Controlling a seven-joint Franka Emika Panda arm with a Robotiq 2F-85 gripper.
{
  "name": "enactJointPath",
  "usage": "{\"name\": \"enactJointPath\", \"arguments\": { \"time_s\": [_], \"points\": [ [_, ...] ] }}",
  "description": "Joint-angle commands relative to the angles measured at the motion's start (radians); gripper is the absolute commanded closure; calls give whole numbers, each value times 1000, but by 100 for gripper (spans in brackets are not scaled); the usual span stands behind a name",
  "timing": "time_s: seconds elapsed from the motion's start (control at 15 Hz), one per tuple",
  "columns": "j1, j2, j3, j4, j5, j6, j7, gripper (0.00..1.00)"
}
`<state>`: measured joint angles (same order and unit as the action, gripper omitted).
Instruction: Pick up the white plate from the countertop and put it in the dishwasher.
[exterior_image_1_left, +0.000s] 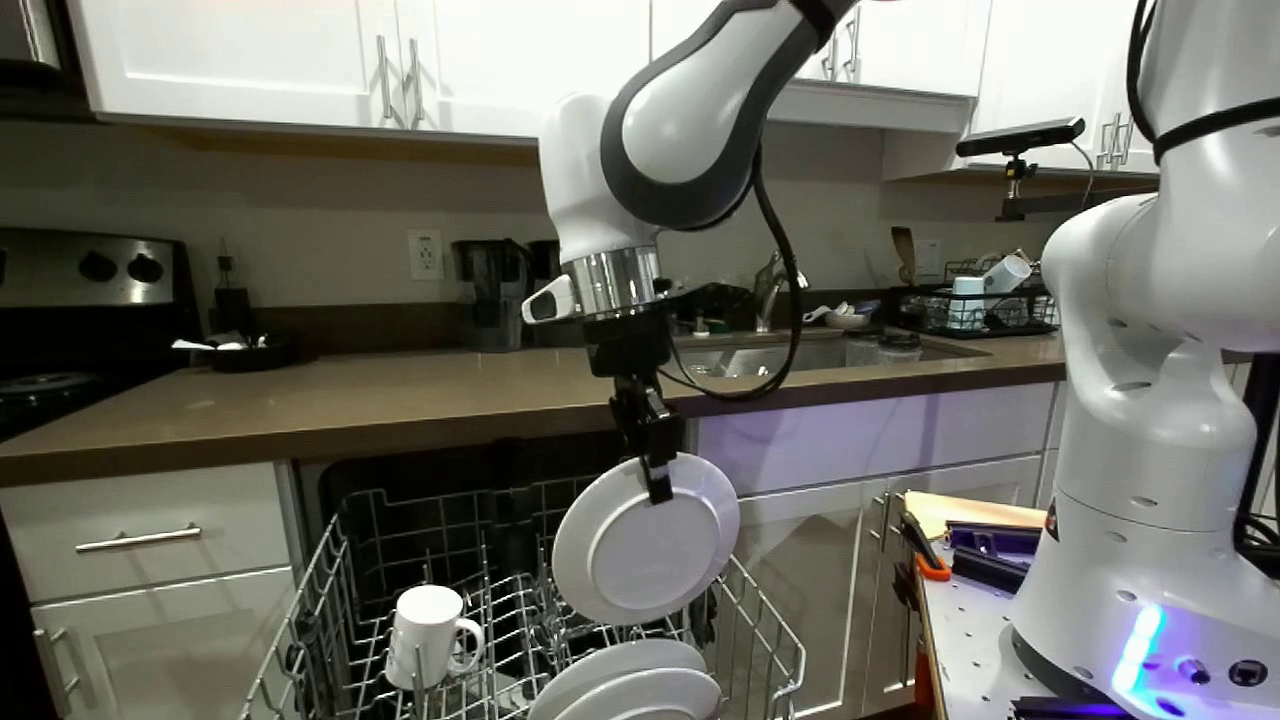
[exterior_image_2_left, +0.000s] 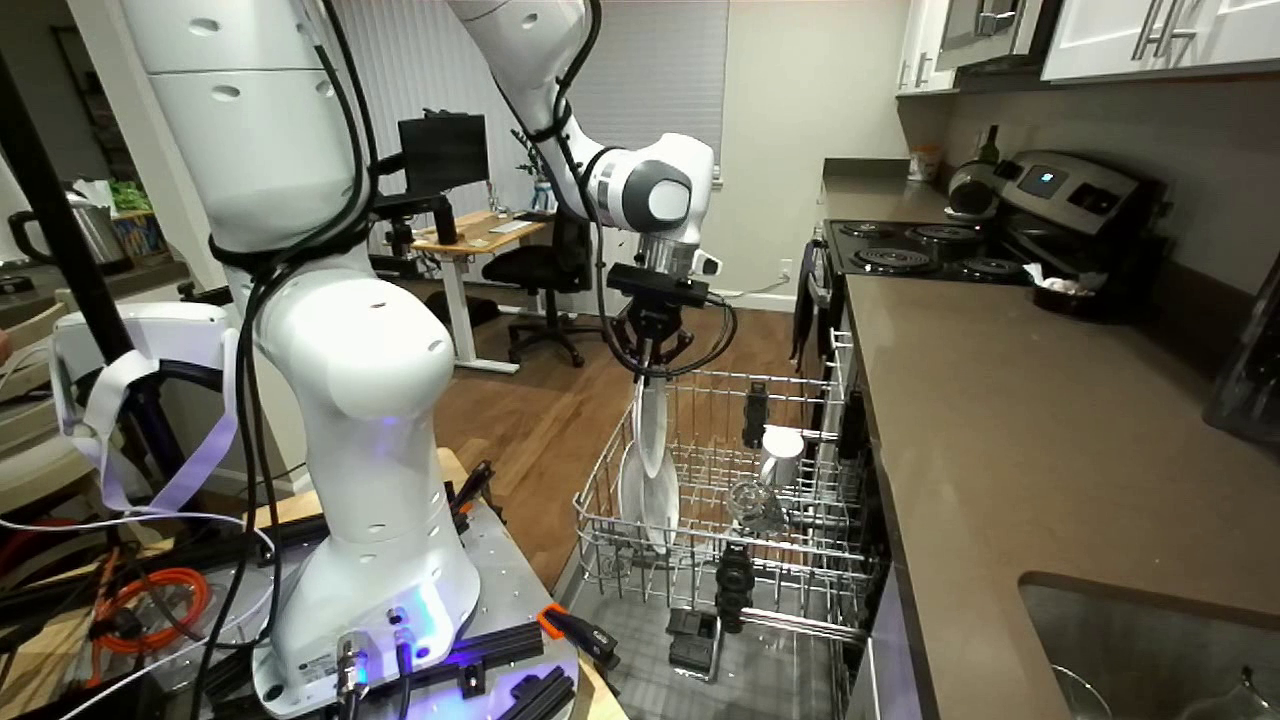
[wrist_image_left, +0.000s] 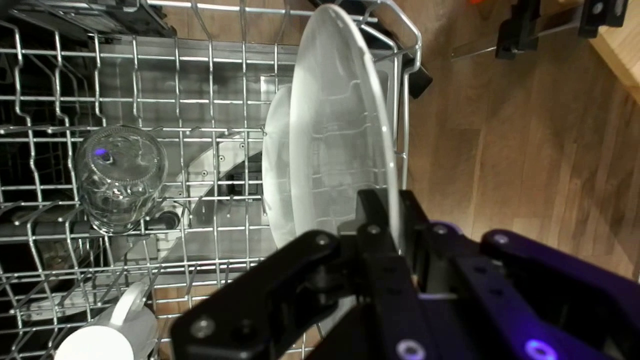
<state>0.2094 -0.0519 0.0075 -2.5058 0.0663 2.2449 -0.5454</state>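
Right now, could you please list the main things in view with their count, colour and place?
white plate: 1, white, over dishwasher rack
other plates: 2, white, in rack
mug: 1, white, in rack
glass jar: 1, clear, in rack
dishwasher rack: 1, grey, pulled out
countertop: 1, brown, below wall cabinets
wall cabinets: several, white, above countertop
sink: 1, grey, in countertop
wire basket: 1, black, near sink
stove: 1, black and steel, beside countertop
desk: 1, tan-topped, in background
gripper: 1, black, closed on white plate
arm: 1, mostly white, over dishwasher rack

White mug (exterior_image_1_left: 422, 638) near glass jar (wrist_image_left: 121, 179)
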Motion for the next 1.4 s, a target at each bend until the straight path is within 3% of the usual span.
{"name": "enactJointPath", "arguments": {
  "time_s": [0.0, 1.33],
  "points": [
    [-35, 33, 30, 32, 26, -12, -44, 93],
    [-129, 243, 71, 159, -3, -3, -81, 93]
  ]
}}
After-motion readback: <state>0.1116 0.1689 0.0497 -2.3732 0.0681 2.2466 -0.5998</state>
